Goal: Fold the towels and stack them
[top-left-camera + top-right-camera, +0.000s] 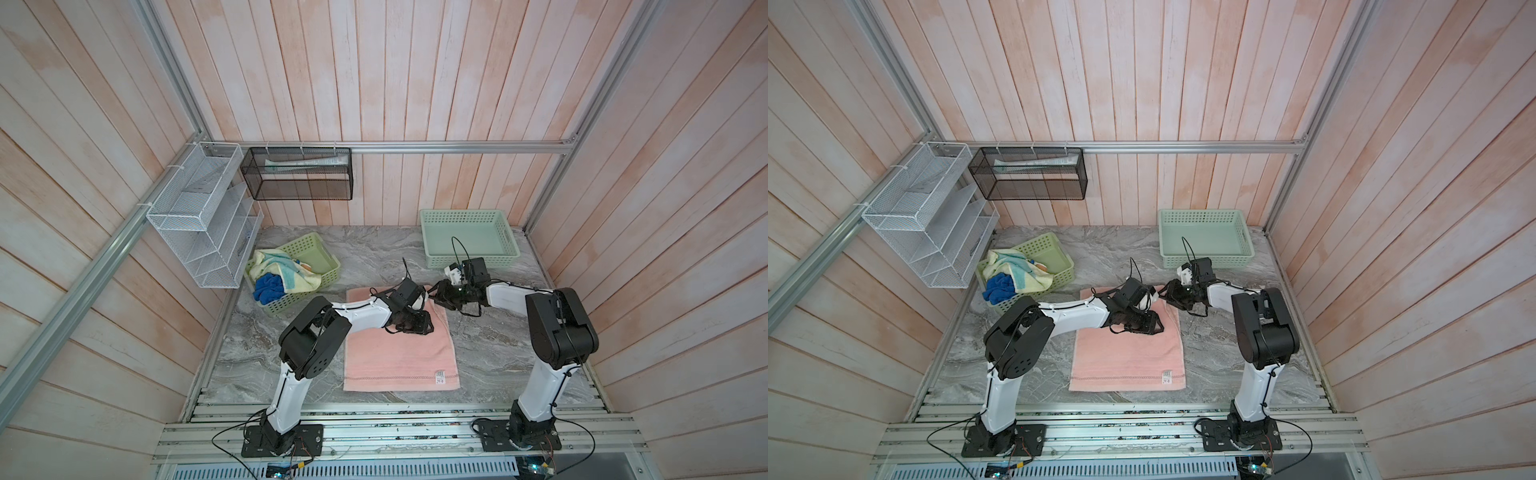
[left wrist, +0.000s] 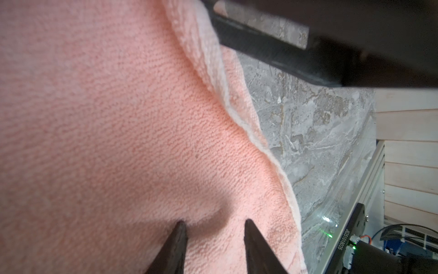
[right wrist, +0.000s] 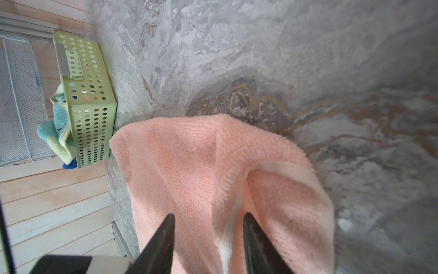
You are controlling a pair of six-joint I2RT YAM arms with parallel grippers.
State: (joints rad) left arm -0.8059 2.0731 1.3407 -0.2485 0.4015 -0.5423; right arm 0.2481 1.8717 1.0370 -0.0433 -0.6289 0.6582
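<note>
A salmon-pink towel lies spread on the marble table in both top views. My left gripper stands open, its tips pressing down on the cloth near the far right edge. My right gripper is open at the towel's far right corner, where a raised fold lies loose between the jaws. A pale yellow towel, a blue towel and a bit of an orange towel sit heaped in a green basket.
A second green basket stands at the back right, with nothing in it. A white wire rack and a black mesh shelf hang on the walls at the back left. Aluminium rails run along the table's front edge.
</note>
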